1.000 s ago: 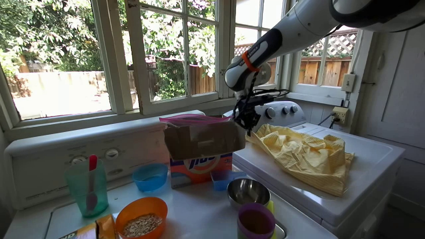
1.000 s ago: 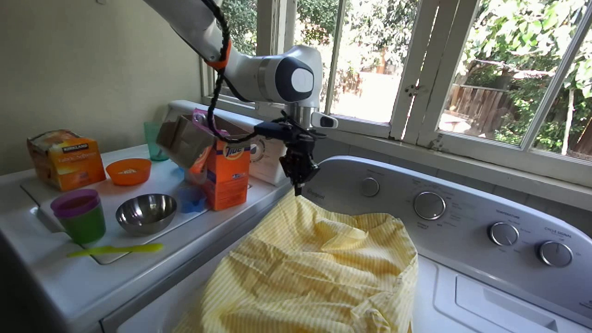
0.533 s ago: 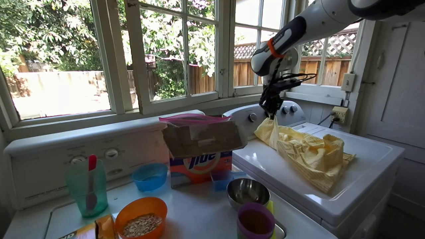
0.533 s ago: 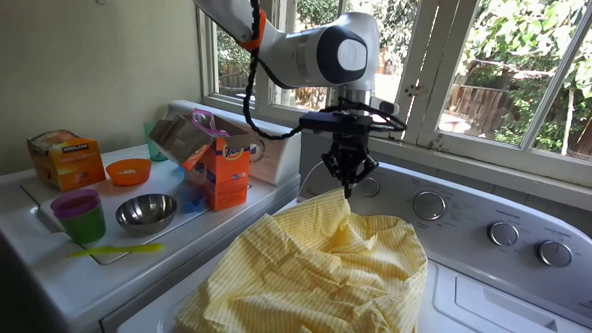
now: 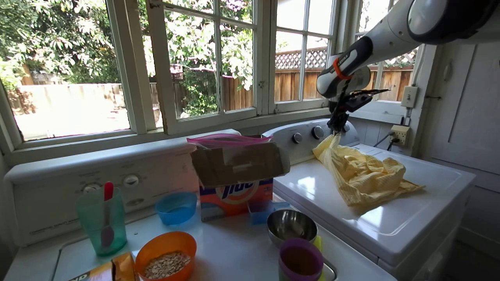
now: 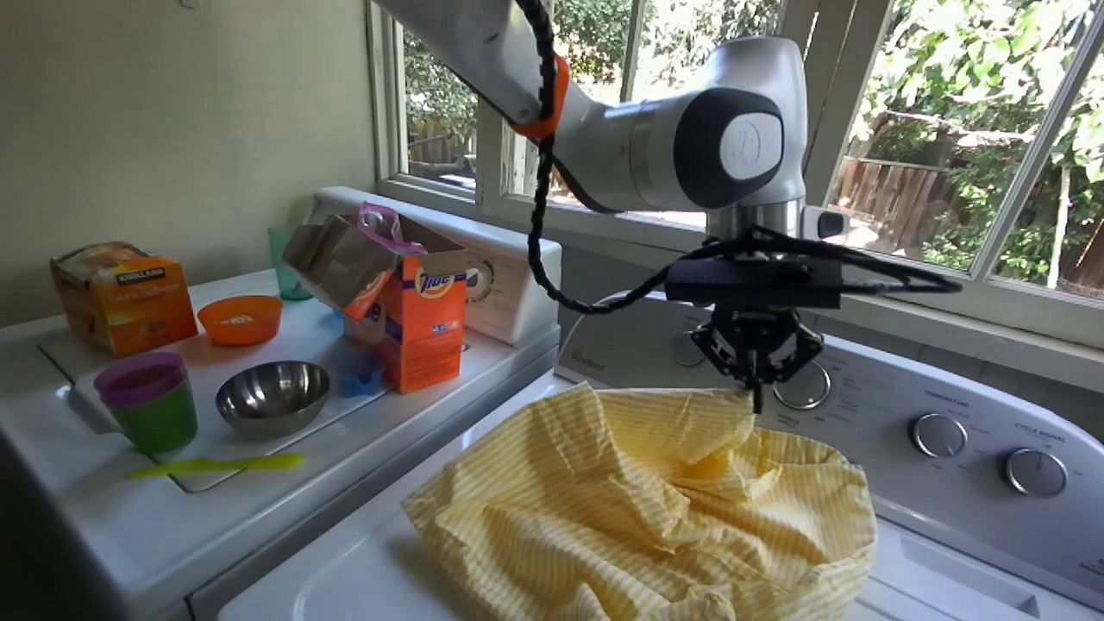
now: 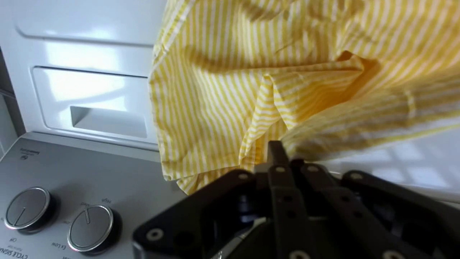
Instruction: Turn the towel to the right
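The yellow and white striped towel (image 5: 365, 171) lies crumpled on the white washer's lid in an exterior view. In an exterior view the towel (image 6: 638, 500) has its corner raised toward the control panel. My gripper (image 6: 756, 401) is shut on that corner; in an exterior view the gripper (image 5: 336, 132) holds it just above the lid, beside the panel. In the wrist view the towel (image 7: 205, 118) spreads out below, and a fold runs from the fingertips (image 7: 290, 156) to the right. The pinched edge is partly hidden by the fingers.
The washer's control panel (image 6: 871, 414) with knobs stands behind the towel. On the adjoining machine stand a Tide box (image 6: 427, 332), a metal bowl (image 6: 272, 399), stacked cups (image 6: 151, 401), an orange bowl (image 5: 166, 253), a blue bowl (image 5: 176, 208) and a green cup (image 5: 102, 222).
My gripper has moved away from the Tide box along the control panel, carrying the towel corner. The towel has been dragged the same way and its near edge has shifted and folded.
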You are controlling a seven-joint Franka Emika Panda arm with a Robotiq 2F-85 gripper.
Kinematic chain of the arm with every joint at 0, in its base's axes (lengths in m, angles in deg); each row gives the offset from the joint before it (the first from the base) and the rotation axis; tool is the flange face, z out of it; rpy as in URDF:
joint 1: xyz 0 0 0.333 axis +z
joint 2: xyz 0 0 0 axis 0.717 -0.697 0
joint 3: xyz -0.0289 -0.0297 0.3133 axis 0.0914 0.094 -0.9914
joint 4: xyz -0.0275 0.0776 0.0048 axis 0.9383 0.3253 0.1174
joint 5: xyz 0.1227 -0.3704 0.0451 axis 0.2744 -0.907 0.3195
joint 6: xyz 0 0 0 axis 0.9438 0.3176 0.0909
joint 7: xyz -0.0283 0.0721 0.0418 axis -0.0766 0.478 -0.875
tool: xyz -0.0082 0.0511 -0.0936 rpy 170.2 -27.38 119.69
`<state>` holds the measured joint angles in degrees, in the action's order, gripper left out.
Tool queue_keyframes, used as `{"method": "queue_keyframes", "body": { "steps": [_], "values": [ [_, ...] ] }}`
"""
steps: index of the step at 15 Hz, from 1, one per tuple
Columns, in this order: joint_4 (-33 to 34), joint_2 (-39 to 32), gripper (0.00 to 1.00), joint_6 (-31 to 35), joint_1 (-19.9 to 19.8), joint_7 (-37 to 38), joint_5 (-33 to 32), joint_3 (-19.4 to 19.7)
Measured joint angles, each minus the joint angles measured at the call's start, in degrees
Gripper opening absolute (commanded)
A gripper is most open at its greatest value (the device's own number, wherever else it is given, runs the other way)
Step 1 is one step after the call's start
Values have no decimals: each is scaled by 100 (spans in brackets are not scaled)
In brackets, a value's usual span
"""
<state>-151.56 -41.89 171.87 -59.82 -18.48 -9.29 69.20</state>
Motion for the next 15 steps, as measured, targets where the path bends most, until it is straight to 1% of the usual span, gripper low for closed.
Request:
{"method": "queue_keyframes", "body": {
  "steps": [3,7,11,15],
  "values": [
    [148,-467,1,618,-112,-11,-28,72],
    [313,-791,1,1132,-317,35,-13,96],
    [482,-816,1,1398,-520,320,27,235],
    [573,-843,1,1418,-616,676,32,429]
  ]
}}
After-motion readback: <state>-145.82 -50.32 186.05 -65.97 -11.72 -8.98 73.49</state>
